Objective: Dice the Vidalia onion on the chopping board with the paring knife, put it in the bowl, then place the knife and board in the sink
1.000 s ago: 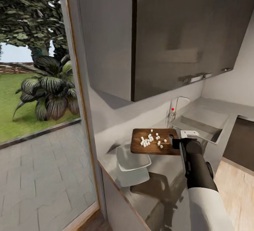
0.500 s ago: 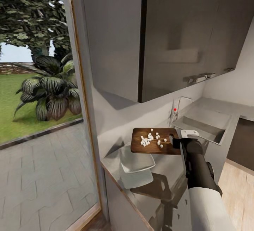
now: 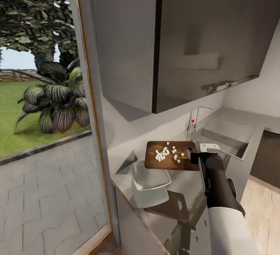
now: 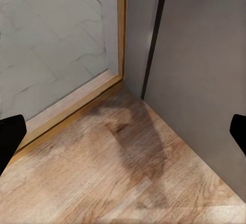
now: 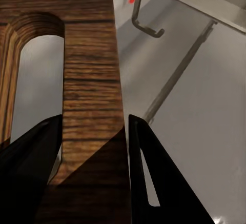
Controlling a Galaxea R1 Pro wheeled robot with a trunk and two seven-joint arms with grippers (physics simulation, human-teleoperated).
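Head view, far left: big glass door [image 3: 42, 130] with a wooden frame, garden and a large leafy plant [image 3: 58, 99] outside, grey paving below.

My left gripper [image 4: 123, 131] hangs low over wooden floor [image 4: 118, 178] by the door frame corner; in the left wrist view its two dark fingertips [image 4: 9, 134] sit at opposite picture edges, spread wide, nothing between them.

Next over, the countertop [image 3: 171, 208], grey and reflective. The bowl [image 3: 151, 177], white and squarish, sits on it near the door end, looks unfilled.

The chopping board [image 3: 169, 156] is held up level above the counter, its left edge overlapping the bowl's far rim in the head view. Diced onion [image 3: 167, 154], small white cubes, scattered on the board's middle.

My right gripper [image 3: 196, 156] clamps the board at the handle-slot end. In the right wrist view the two dark fingers [image 5: 154, 172] pinch the strip of wood [image 5: 89, 96] beside the oblong slot, closed on it.

Right of that, the sink [image 3: 223, 138], steel basin with the chrome tap [image 3: 194, 121] showing a red dot. Above, dark grey wall cabinets [image 3: 186, 41]. Paring knife: can't spot it.
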